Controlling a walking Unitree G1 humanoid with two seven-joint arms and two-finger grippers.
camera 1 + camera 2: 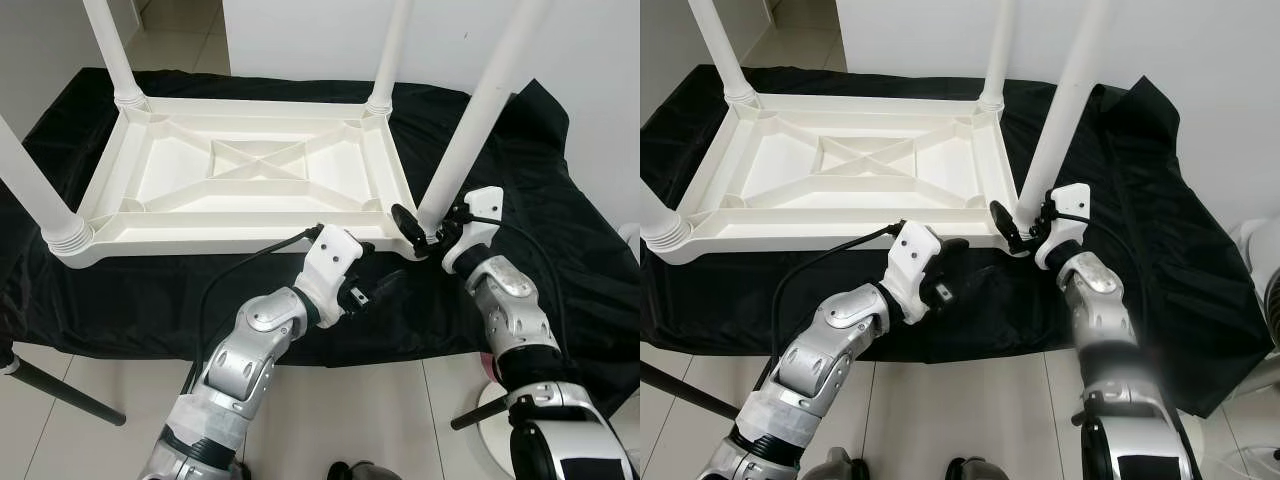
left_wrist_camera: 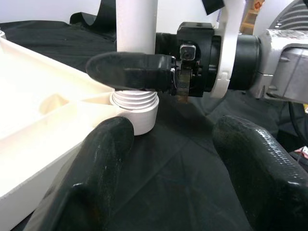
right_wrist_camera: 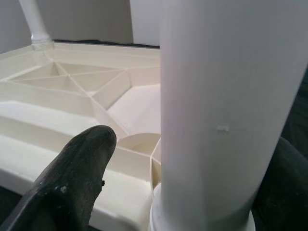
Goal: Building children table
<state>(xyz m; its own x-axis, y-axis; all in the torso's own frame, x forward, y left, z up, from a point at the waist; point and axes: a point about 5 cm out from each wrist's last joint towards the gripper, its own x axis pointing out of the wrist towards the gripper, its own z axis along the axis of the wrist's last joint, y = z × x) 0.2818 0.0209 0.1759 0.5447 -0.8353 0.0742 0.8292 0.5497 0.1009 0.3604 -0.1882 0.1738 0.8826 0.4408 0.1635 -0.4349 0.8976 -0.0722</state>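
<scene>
A humanoid robot works at the near edge of a black cloth [image 1: 150, 300] on which a white plastic children's table [image 1: 250, 170] lies upside down, ribbed underside up.

Nearest the camera, the left gripper [image 1: 375, 290] hangs just off the table's near right corner with its fingers [image 2: 103, 159] spread and grasping nothing, the cloth bare between them.

Just beyond, the right gripper [image 1: 425, 232] is at the foot of the near right leg [image 1: 480, 120]. Its fingers [image 3: 72, 178] sit on either side of the white tube, low down by the threaded collar [image 2: 135, 103]. They are open around the leg, though the far finger is mostly hidden behind it.

All four legs stand in their corner sockets: the near left leg [image 1: 35, 195], the far left leg [image 1: 110, 45] and the far right leg [image 1: 390, 50] rise out of frame. Threads show above the near right socket, which suggests this last leg is not yet screwed fully home. By that reading the build is nearly done, with the final tightening and turning the table upright left.

The tops of all the legs are cut off, and how tightly the other three sit cannot be told. What carries the cloth is hidden beneath it.
</scene>
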